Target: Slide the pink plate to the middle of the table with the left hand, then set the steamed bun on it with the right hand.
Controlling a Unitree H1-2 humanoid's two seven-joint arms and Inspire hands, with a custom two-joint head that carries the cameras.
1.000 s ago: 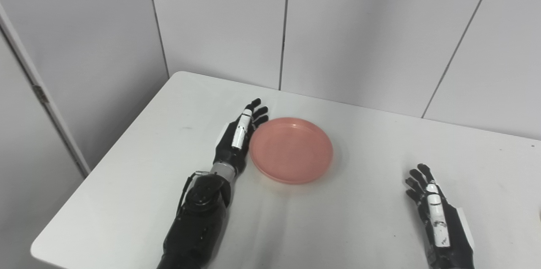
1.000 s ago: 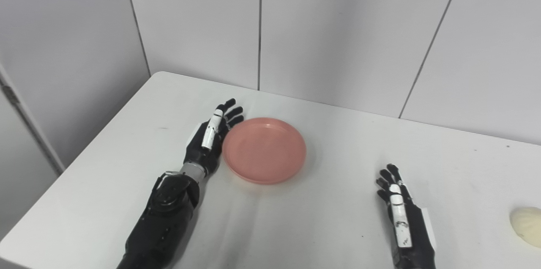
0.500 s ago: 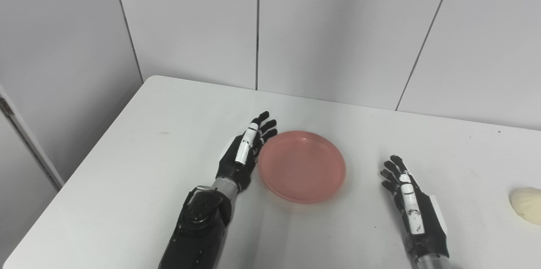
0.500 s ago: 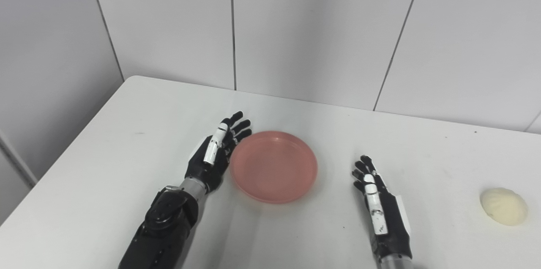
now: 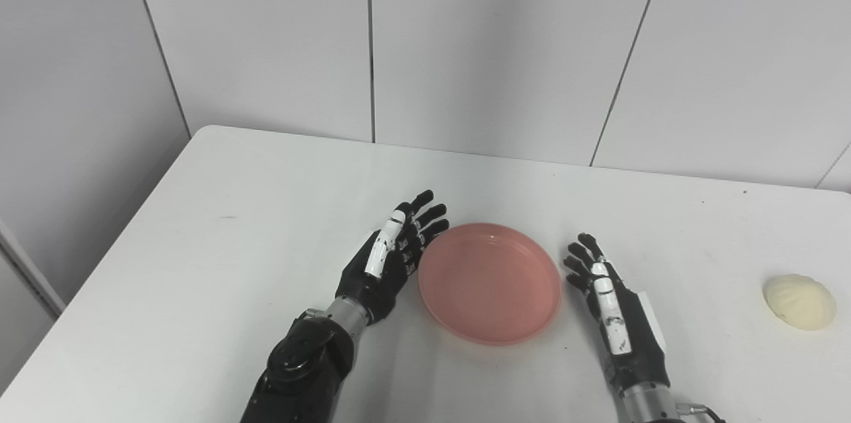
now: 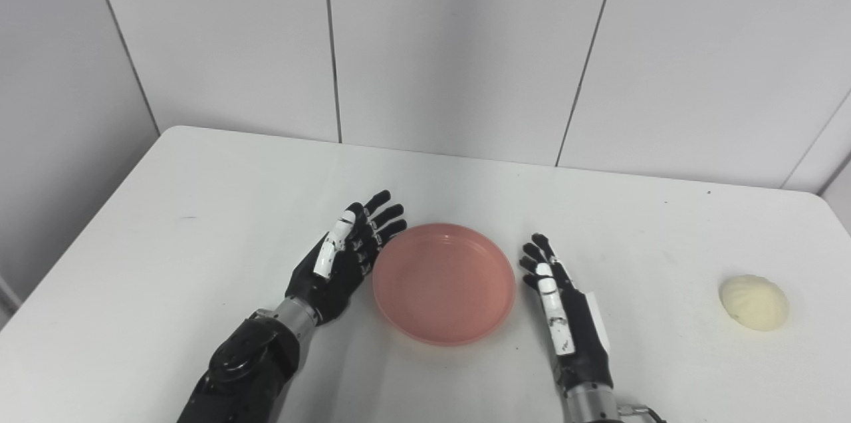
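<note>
1. The plate (image 5: pixel 490 282) is pink, round and shallow, lying flat on the white table (image 5: pixel 252 210), about midway between the table's left and right edges and toward its near side.
2. The left hand (image 5: pixel 389 259) stands on its edge just left of the plate, palm turned toward it, fingers (image 5: pixel 429 213) straight and a little spread, pointing away from the robot. It grips nothing. Its fingertips reach the plate's far-left rim; whether they touch the rim or stop just short cannot be told.
3. The right hand (image 6: pixel 562 316) stands on its edge just right of the plate, palm turned toward it, fingers straight and a little apart, pointing away from the robot. It holds nothing. A narrow strip of table shows between it and the plate's right rim in the right eye view.
4. The bun (image 6: pixel 754 302) is pale cream with pleated folds, resting on the table well to the right of the plate, beyond the right hand and near the table's right edge. Neither hand is near it.
5. The plate has nothing in it.
6. Behind the plate, past the table's far edge, stands a wall (image 5: pixel 498 44) of grey panels.
</note>
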